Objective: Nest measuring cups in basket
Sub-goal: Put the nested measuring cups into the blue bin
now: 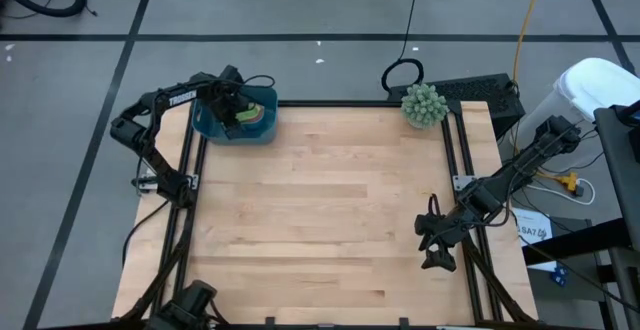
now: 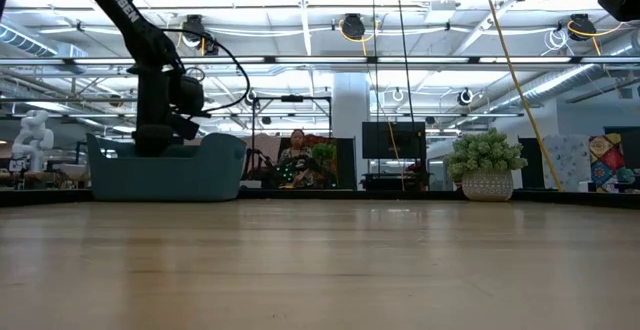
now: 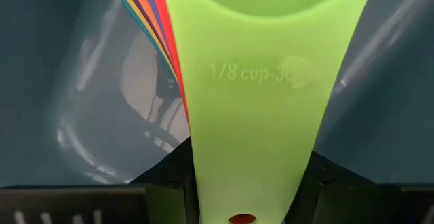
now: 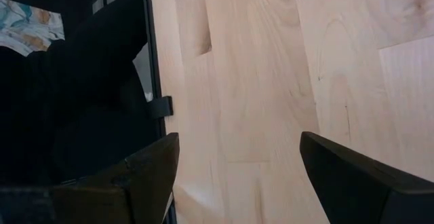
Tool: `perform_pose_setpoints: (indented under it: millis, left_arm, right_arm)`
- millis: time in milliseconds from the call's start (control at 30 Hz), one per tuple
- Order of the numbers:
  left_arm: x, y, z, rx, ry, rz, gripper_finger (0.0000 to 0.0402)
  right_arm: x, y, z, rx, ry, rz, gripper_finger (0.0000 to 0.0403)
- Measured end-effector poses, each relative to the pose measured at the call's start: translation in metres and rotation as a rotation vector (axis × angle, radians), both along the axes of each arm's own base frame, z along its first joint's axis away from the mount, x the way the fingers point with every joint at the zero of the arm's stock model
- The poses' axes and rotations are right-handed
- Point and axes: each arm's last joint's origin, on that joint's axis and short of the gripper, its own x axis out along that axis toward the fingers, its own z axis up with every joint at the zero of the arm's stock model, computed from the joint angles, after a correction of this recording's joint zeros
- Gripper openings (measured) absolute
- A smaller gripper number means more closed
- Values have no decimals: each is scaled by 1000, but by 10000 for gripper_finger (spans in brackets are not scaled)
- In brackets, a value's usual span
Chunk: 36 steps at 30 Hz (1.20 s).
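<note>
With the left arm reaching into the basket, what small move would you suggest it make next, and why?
Probably open the left gripper and let go. Its fingers are clamped on the handle of the green cup, which already sits over the fanned handles of the other cups inside the teal basket. No cup shows on the table, and the right gripper waits open near the table's right edge.

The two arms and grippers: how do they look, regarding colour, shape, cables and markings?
Both arms are dark, slender, jointed links. The left arm bears white lettering and a looping black cable. The right arm shows no marking. The right gripper has two flat, dark, wedge-shaped fingers.
</note>
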Motion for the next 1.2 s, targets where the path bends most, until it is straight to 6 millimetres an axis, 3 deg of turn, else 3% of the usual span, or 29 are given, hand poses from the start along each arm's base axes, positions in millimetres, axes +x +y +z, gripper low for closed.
perform_pose_setpoints:
  millis: [400, 633, 1033, 1200]
  left_arm:
    - [-4, 2, 0, 34, 52, 42, 139]
    - [-7, 4, 0, 35, 51, 71, 199]
    - [-4, 2, 0, 13, 35, 56, 153]
    - [-5, 0, 0, 1, 38, 61, 200]
  right_arm:
    - [0, 0, 0, 8, -2, -6, 299]
    - [0, 0, 0, 11, 3, -11, 299]
    - [0, 0, 0, 11, 3, -11, 299]
    - [0, 0, 0, 11, 2, -11, 299]
